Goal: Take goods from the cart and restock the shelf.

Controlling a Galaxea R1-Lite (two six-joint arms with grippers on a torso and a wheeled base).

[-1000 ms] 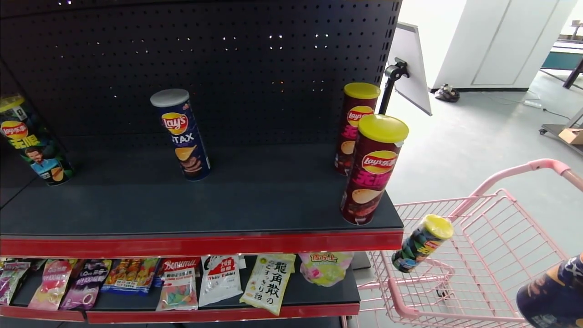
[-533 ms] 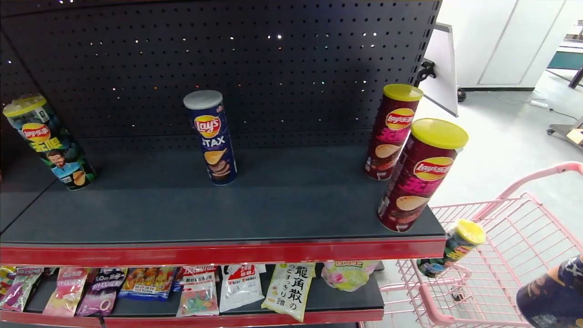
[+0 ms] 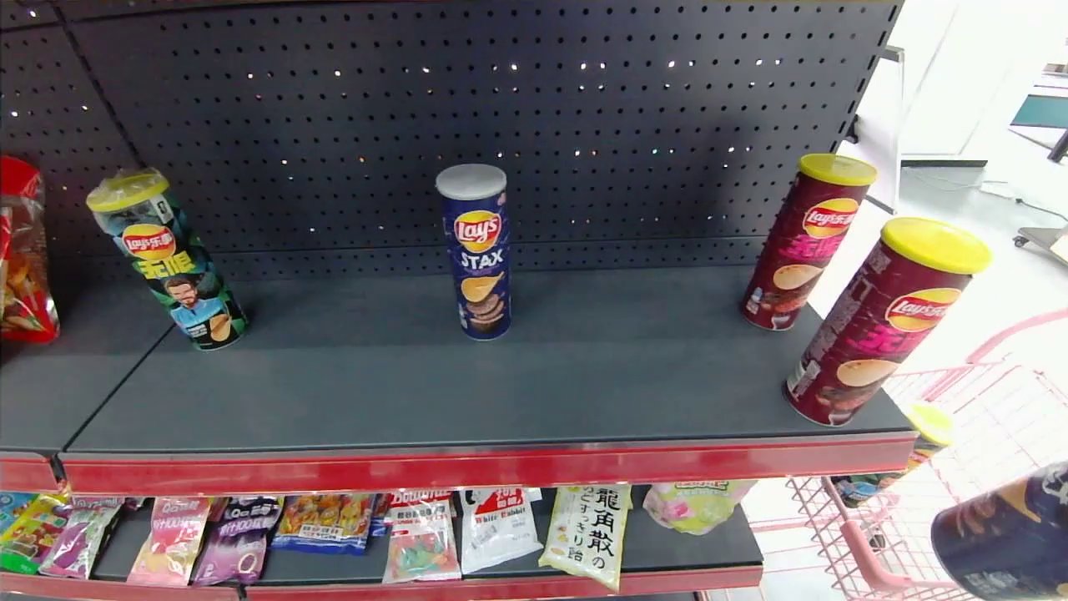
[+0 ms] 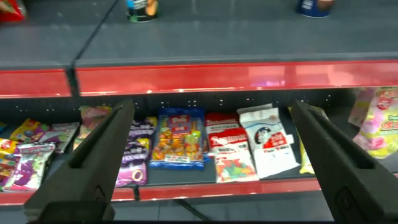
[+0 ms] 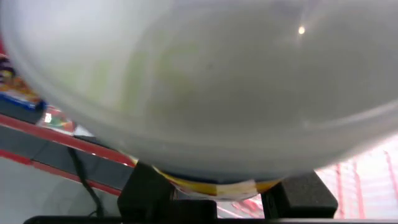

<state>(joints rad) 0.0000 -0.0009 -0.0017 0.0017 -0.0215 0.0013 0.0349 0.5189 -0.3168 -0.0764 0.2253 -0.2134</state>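
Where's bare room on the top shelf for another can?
The top shelf has two bare stretches: between the green can and the blue can, and between the blue can and the rear maroon can. The front strip is bare up to the front maroon can at the right corner. Crowded: the lower shelf, covered with snack bags.

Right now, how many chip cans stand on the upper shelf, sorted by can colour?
Maroon cans: 2
Blue can: 1
Green can: 1
Total: 4
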